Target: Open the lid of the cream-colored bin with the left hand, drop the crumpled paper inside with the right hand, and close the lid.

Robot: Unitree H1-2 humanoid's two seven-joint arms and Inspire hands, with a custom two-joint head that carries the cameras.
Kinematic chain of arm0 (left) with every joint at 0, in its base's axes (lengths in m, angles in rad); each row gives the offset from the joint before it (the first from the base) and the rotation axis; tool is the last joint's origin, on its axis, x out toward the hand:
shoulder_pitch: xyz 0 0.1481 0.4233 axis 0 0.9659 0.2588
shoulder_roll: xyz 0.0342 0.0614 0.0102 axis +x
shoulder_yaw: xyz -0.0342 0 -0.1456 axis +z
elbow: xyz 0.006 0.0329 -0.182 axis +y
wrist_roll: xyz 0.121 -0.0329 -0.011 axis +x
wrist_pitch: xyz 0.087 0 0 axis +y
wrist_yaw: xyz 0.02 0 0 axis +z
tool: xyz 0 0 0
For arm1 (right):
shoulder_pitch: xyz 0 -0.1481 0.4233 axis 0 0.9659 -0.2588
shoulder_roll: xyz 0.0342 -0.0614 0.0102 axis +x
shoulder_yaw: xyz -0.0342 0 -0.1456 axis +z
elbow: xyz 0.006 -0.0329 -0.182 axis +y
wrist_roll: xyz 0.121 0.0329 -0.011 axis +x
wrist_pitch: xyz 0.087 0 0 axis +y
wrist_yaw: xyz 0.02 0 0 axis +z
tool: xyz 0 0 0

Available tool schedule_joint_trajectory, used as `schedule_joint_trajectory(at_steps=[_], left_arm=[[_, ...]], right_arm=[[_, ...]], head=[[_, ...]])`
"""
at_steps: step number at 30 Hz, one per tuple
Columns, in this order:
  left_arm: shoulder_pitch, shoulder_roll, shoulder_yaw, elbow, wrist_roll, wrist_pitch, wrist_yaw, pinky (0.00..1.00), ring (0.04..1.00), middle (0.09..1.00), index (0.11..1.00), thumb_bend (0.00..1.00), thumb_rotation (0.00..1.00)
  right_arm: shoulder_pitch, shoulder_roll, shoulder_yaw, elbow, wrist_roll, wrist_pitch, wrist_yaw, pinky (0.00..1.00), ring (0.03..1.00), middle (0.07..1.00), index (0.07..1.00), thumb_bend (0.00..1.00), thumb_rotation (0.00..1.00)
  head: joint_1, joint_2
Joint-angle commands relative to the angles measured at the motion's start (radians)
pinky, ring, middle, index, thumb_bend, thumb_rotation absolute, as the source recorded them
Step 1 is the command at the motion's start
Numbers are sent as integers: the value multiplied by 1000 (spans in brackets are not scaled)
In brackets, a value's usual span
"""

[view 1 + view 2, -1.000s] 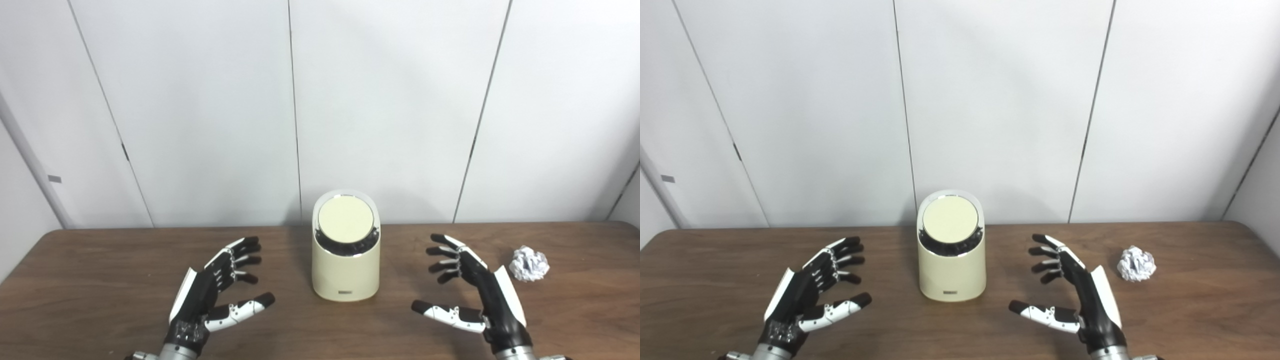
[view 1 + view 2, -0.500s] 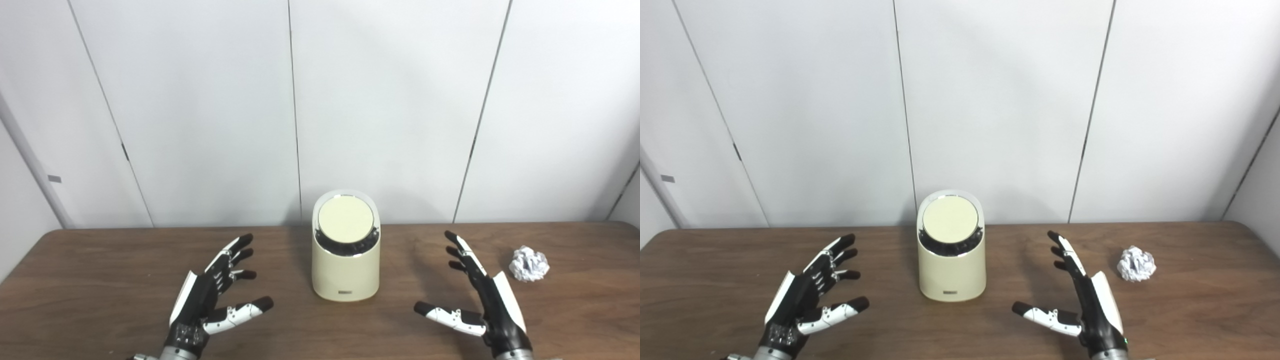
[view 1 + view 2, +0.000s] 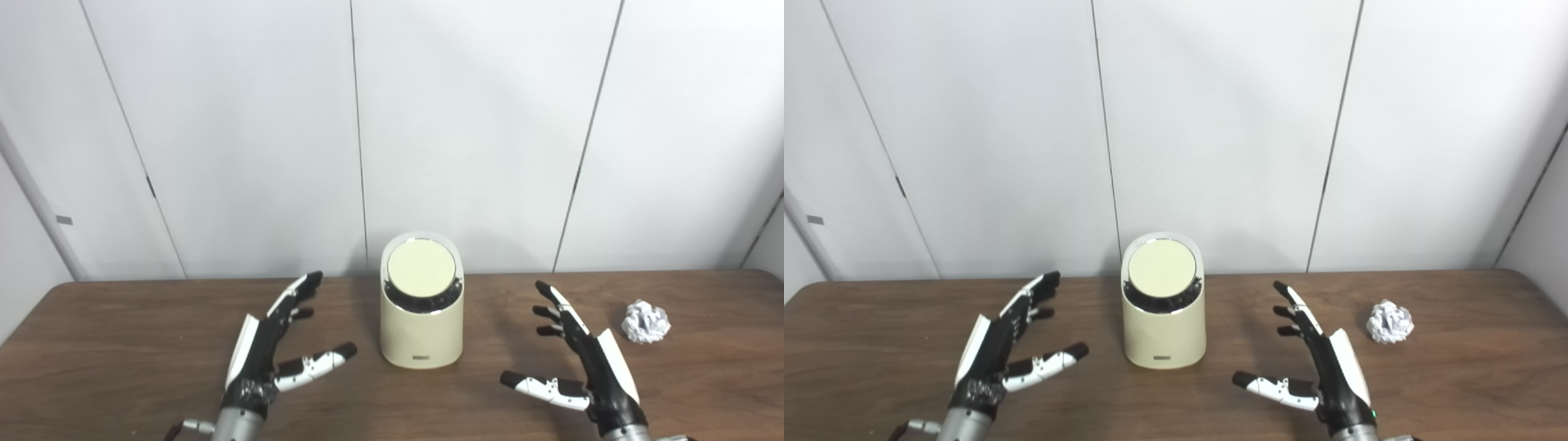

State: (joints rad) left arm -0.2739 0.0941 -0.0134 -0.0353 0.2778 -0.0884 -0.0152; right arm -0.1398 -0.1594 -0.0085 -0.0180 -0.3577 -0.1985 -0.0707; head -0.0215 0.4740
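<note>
A cream-colored bin (image 3: 421, 334) stands at the middle of the brown table (image 3: 122, 343), near the wall. Its round slanted lid (image 3: 421, 269) is shut. A white crumpled paper ball (image 3: 645, 322) lies on the table at the right. My left hand (image 3: 269, 349) is open and empty, left of the bin and apart from it, fingers stretched forward. My right hand (image 3: 582, 361) is open and empty, between the bin and the paper, touching neither.
A white panelled wall (image 3: 465, 122) rises right behind the table's far edge. The table's left end shows at the picture's left side.
Both hands have uncurled their fingers. The left hand has moved forward and right, closer to the bin. The right hand has stayed nearly in place.
</note>
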Motion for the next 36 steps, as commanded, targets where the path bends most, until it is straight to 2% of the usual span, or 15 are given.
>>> schedule_joint_trajectory(at_steps=[1, 4, 7, 12, 20, 27, 29, 32, 34, 36], left_arm=[[-60, -5, -5, -19, 14, -2, 21, 747, 876, 895, 923, 798, 252], [-104, -17, -14, 1, 27, 6, 37, 656, 838, 886, 912, 800, 224], [-145, -28, -25, 21, 59, 24, 57, 650, 836, 872, 900, 806, 244], [-204, -45, -45, 63, 110, 43, 90, 683, 847, 863, 891, 835, 261], [-267, -57, -73, 142, 150, 31, 139, 676, 836, 853, 869, 864, 235], [-303, -59, -104, 221, 185, 5, 183, 790, 878, 877, 880, 892, 234], [-321, -57, -118, 239, 208, 6, 196, 794, 873, 882, 885, 893, 232], [-343, -52, -140, 264, 264, -1, 233, 743, 860, 880, 886, 910, 248], [-353, -46, -160, 278, 312, -10, 268, 746, 910, 898, 888, 908, 246], [-360, -44, -179, 281, 357, 8, 291, 813, 970, 928, 905, 903, 270]], right_arm=[[-27, -14, -2, -28, 7, -15, -5, 696, 828, 934, 912, 919, 357], [-28, -14, -1, -30, 8, -12, -2, 687, 826, 934, 913, 910, 351], [-29, -15, -3, -18, 9, -15, -5, 684, 825, 932, 914, 911, 355], [-27, -11, 0, -23, 10, -5, -1, 683, 827, 936, 916, 905, 355], [-31, -7, 0, -19, -2, -10, -15, 661, 811, 929, 910, 910, 362], [-29, -3, 1, -24, -3, -4, -15, 687, 822, 931, 914, 900, 359], [-28, 0, 1, -28, -1, 0, -14, 690, 823, 930, 913, 903, 360], [-29, 6, 5, -34, -6, -1, -17, 671, 817, 928, 912, 903, 360], [-31, 9, 7, -33, -15, -8, -25, 669, 814, 927, 905, 896, 351], [-31, 12, 11, -37, -30, -6, -30, 677, 814, 928, 904, 889, 351]], head=[[0, 1], [1, 2], [0, -1], [-5, -3], [-7, 0], [-13, -1], [-15, -2], [-21, -3], [-26, -4], [-30, -4]])
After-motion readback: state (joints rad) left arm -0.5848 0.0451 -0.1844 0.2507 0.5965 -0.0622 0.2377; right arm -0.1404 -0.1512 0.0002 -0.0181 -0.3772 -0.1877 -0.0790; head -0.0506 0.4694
